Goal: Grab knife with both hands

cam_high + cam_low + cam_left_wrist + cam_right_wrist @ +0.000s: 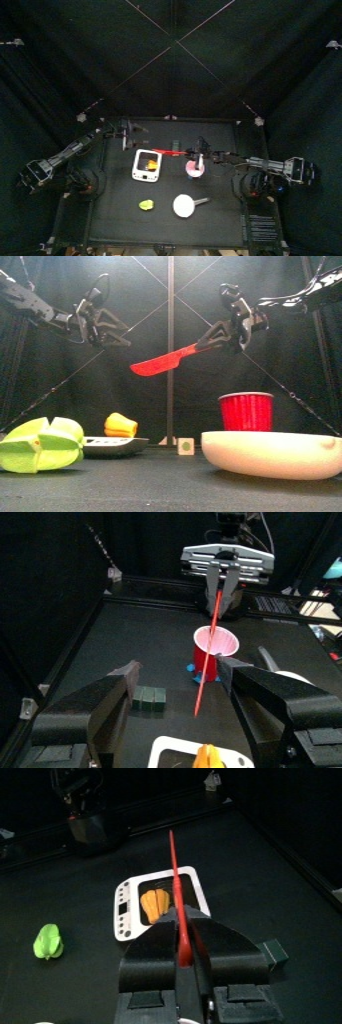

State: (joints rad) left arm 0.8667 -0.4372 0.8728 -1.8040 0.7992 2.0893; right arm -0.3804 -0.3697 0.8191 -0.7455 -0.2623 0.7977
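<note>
Front view, near to far: a white bowl (274,453) and green piece (40,445) sit by the desk's (171,491) front edge, a red cup (245,411) behind, and the knife (164,360) hangs in the air above the desk's middle. The right claw (225,334) is clenched on its handle end, blade slanting down toward the left side. The left claw (102,322) is spread wide, grasping nothing, clear of the blade. To do this well, I judge the left claw should line its jaws either side of the free tip, then close gently without tugging.

No readable text, labels or numbers anywhere.
</note>
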